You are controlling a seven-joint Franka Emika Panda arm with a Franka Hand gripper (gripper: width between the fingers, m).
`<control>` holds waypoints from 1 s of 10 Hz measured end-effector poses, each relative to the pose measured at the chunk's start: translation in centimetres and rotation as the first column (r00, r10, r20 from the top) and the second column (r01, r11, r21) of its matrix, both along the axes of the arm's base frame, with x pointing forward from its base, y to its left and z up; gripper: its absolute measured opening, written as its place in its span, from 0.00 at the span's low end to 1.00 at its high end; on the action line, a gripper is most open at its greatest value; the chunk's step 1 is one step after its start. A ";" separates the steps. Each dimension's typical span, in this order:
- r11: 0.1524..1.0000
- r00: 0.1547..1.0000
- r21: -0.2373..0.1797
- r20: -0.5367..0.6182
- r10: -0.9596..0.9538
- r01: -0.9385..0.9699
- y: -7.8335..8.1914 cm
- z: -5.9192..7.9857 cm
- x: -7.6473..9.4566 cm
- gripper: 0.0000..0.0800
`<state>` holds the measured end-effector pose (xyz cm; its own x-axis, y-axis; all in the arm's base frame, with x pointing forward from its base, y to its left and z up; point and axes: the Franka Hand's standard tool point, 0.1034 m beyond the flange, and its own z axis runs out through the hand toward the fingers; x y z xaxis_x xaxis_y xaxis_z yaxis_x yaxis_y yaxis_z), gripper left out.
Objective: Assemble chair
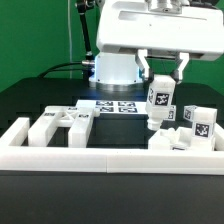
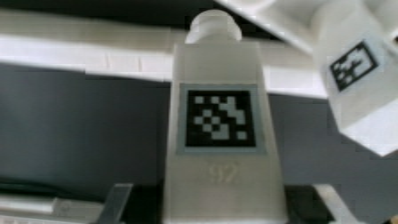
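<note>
Nearest the exterior camera, a long low white rail [image 1: 110, 152] runs across the front of the dark table [image 1: 25, 100]. Just behind it lie loose white chair pieces: a cluster of blocks [image 1: 58, 124] toward the exterior view's left, and a tagged block [image 1: 198, 122] with a flatter part [image 1: 172, 138] toward its right. Beside that right-hand group, the gripper [image 1: 163, 80] is clamped on the upper end of a square bar [image 1: 157, 105], which hangs upright with its tag facing the camera. Its lower end hangs free, just short of the parts below. The wrist view shows the same bar [image 2: 219, 110] centred between the dark fingers [image 2: 121, 203], with another tagged piece [image 2: 356, 70] just beside it. Farther back lies the marker board [image 1: 112, 106], and behind that the arm's base [image 1: 115, 68].
</note>
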<state>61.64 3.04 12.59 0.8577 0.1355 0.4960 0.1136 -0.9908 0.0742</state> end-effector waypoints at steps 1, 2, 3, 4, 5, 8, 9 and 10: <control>1.000 1.000 0.001 -0.002 0.004 -0.004 0.3 0.1 0.1 0.36; 1.000 1.000 0.001 -0.003 0.006 -0.006 0.4 0.1 0.0 0.36; 1.000 1.000 0.001 -0.004 0.008 -0.008 0.5 0.1 0.0 0.36; 1.000 1.000 0.001 -0.005 0.011 -0.011 0.7 -0.1 -0.1 0.36; 1.000 1.000 0.001 -0.006 0.016 -0.016 1.0 -0.2 -0.1 0.36; 1.000 1.000 0.000 -0.007 0.016 -0.016 0.9 -0.3 -0.1 0.36; 1.000 1.000 -0.002 0.000 0.018 -0.018 1.0 -0.7 -0.2 0.36; 1.000 1.000 -0.004 -0.005 0.019 -0.019 1.0 -1.2 -0.4 0.36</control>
<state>61.29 4.04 11.36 0.8571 0.1543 0.4915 0.1331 -0.9880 0.0781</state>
